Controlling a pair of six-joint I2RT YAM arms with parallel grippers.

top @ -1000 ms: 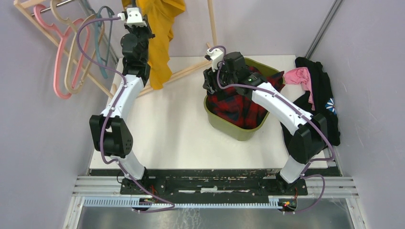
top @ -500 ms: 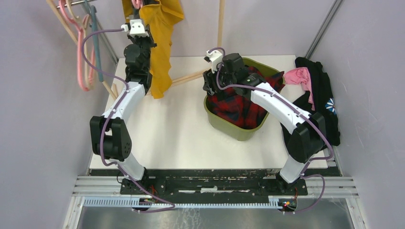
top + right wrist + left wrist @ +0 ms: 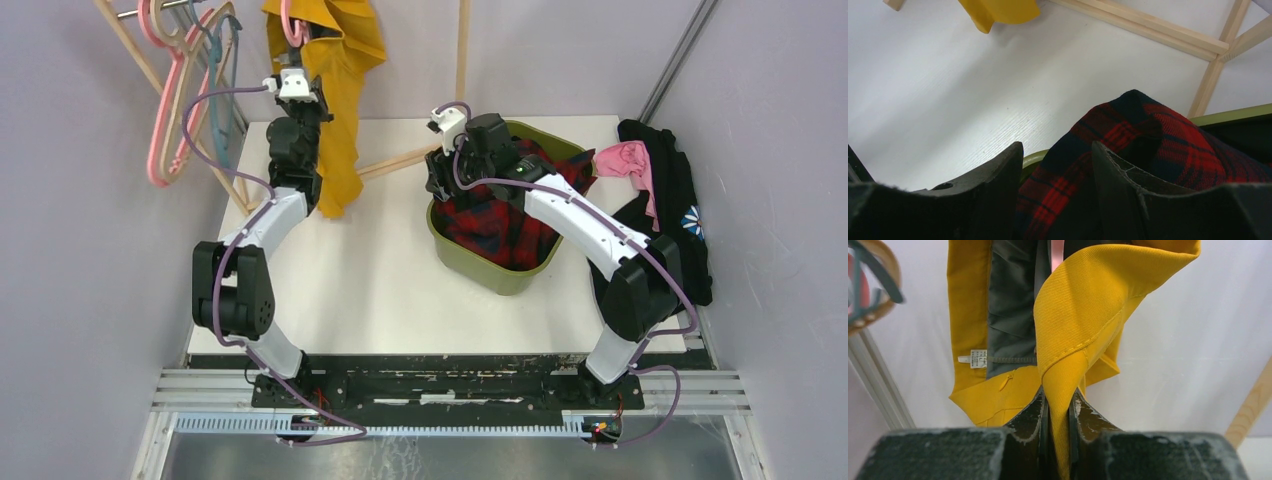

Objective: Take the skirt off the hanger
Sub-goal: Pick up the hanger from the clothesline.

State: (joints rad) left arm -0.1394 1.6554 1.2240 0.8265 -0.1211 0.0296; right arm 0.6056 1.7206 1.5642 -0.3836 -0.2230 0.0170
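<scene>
Since the earlier frame the left arm has come down, away from the top of the overhead view, dragging the skirt's fold with it. The loose hangers [image 3: 175, 105] at upper left have swung over, and the wooden rack [image 3: 462, 50] post now stands straight up the frame. The right arm has not moved.

The left gripper [image 3: 1058, 400] is clamped together on a fold of the yellow skirt [image 3: 1083, 305], with the cloth pinched flat between both pads. In the overhead view the same left gripper [image 3: 308, 50] sits at top centre-left, against the yellow skirt [image 3: 345, 110]. The skirt is still on its pink hanger [image 3: 1057, 247], whose hook [image 3: 290, 20] shows at the top edge. The skirt hangs down to just above the white table [image 3: 370, 270]. Grey lining [image 3: 1010, 305] faces the wrist camera, and a small white label [image 3: 979, 359] sits on it at centre-left.

The right gripper [image 3: 1055, 152] has its jaws apart and grips nothing. It hovers over the left rim of the green basin [image 3: 500, 275], at centre-right of the overhead view [image 3: 437, 175]. Red plaid cloth [image 3: 1148, 130] fills the basin below it. A rack bar [image 3: 1143, 32] runs across the top of the right wrist view, with the skirt's hem tip [image 3: 998, 12] at upper left.

Black clothing [image 3: 680, 200] and a pink garment [image 3: 625, 160] lie at the right edge of the table.
</scene>
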